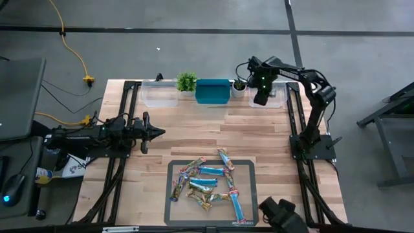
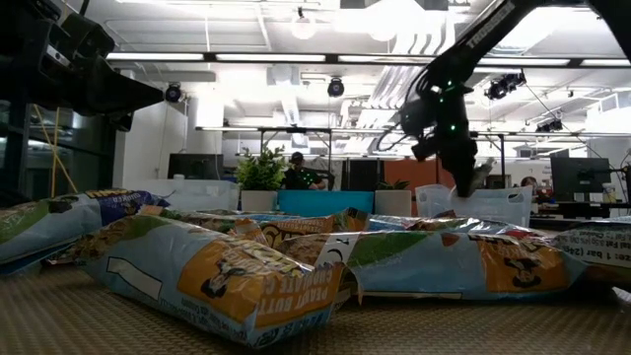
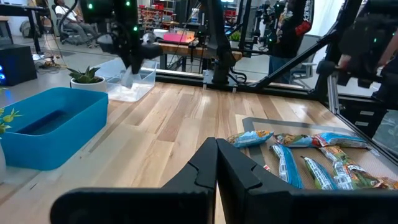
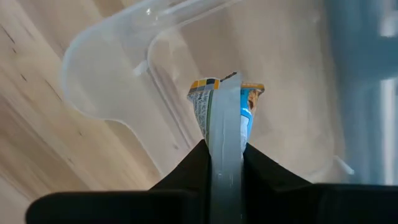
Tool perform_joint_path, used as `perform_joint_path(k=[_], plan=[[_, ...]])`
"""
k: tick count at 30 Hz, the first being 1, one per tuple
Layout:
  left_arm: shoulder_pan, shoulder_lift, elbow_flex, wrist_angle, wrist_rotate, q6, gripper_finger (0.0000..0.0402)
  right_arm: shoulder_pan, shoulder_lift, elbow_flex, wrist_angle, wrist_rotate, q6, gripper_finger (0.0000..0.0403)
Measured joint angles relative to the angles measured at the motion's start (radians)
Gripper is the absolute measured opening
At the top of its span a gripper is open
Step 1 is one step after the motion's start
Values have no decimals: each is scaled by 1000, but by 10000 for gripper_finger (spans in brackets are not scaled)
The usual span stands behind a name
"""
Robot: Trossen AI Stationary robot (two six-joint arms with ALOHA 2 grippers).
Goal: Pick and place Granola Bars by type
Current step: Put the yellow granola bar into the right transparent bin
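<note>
Wrist view alone shows right gripper (image 4: 225, 155) pinching a granola bar (image 4: 225, 102) over the clear bin (image 4: 112, 74).

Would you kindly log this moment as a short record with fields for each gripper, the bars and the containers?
right gripper: shut on a granola bar, above the right clear bin
left gripper: shut, empty, waiting over the table's left side
remaining bars: loose pile on the grey mat
other containers: blue bin at back centre, left clear bin
</note>
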Motion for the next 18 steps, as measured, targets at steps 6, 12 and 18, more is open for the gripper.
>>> perform_joint_path(k=[6,12,18], plan=[[0,0,0,0,0,0,1,2,47,0,4,48,49,53],[0,0,0,0,0,0,1,0,52,0,24,19,41,53],[0,0,0,0,0,0,1,0,52,0,30,66,64,65]])
